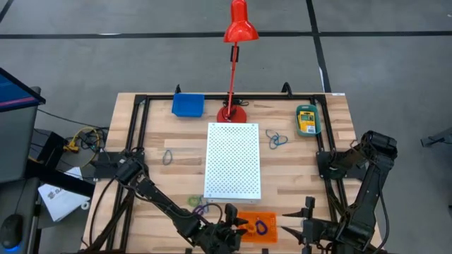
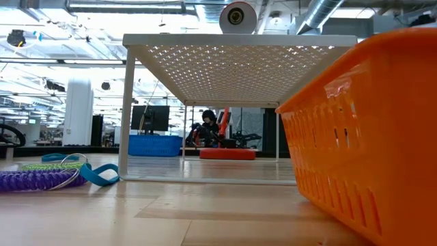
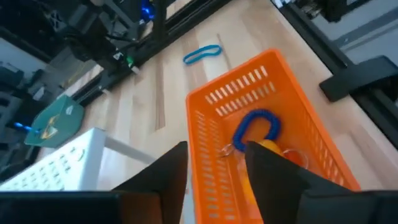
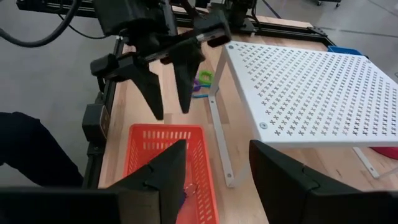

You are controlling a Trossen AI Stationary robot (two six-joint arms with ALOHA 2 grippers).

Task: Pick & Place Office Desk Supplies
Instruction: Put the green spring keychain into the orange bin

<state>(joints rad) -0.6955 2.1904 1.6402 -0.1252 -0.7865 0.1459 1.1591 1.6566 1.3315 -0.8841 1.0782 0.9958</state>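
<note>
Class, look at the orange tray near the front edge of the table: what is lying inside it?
Inside the orange tray lies a blue coiled loop with a metal ring. Something yellow-orange lies beside it, partly covered by the left claw, so it cannot be identified.

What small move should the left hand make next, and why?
Probably lift straight up and away. The left hand hangs open above the orange tray, and a blue loop already lies inside, so the drop looks finished.
</note>
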